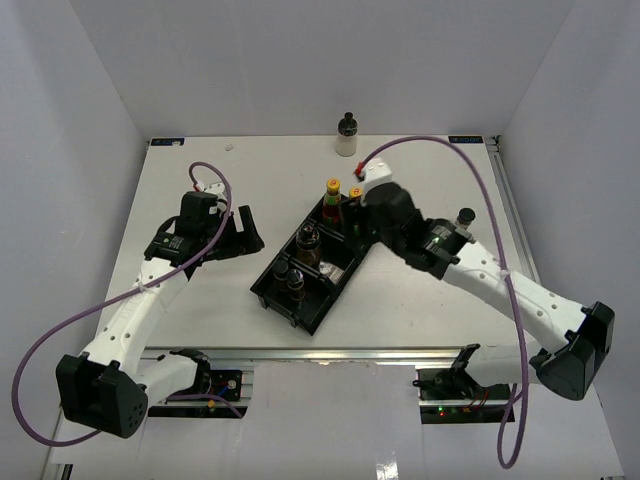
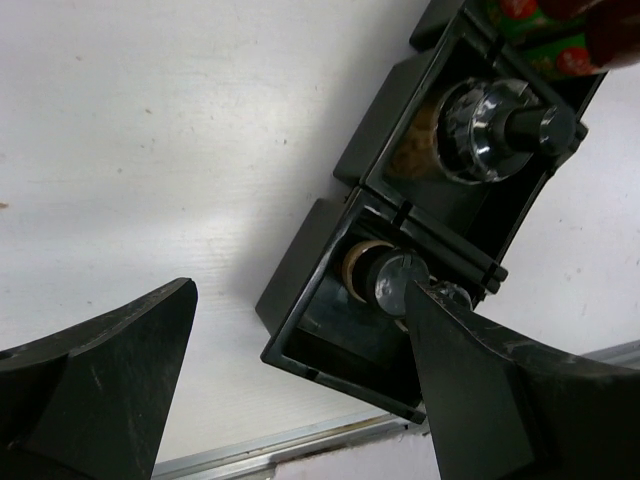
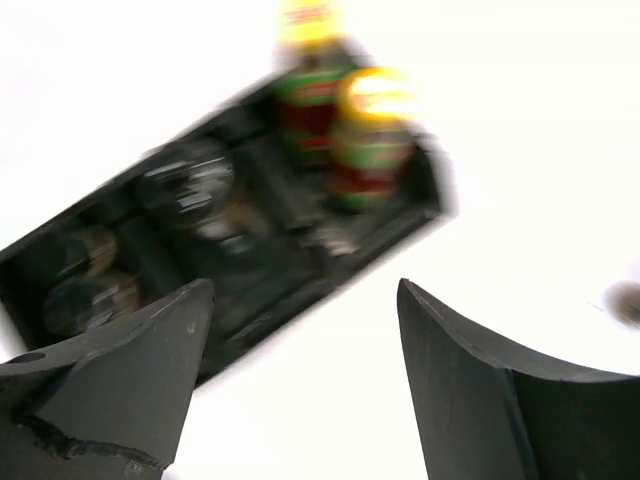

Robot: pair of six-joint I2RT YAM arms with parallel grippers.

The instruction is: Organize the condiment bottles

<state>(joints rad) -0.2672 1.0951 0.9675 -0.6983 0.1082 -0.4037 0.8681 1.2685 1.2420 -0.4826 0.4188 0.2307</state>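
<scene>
A black divided tray (image 1: 336,287) lies at the table's centre. Two red-sauce bottles (image 1: 332,199) with yellow caps stand in its far end, and dark brown jars (image 1: 309,246) fill the middle and near compartments. A cream bottle with a black top (image 1: 347,135) stands alone at the back edge. Another small black-topped bottle (image 1: 465,218) stands behind my right arm. My left gripper (image 1: 240,232) is open and empty, left of the tray; its wrist view (image 2: 300,400) shows a silver-lidded jar (image 2: 490,120) and a black-lidded jar (image 2: 385,275). My right gripper (image 1: 364,222) is open and empty by the tray's far right side; its blurred wrist view (image 3: 300,380) shows the red bottles (image 3: 370,130).
White walls enclose the table on three sides. A metal rail (image 1: 330,352) runs along the near edge, close to the tray's near corner (image 2: 330,365). Purple cables loop over both arms.
</scene>
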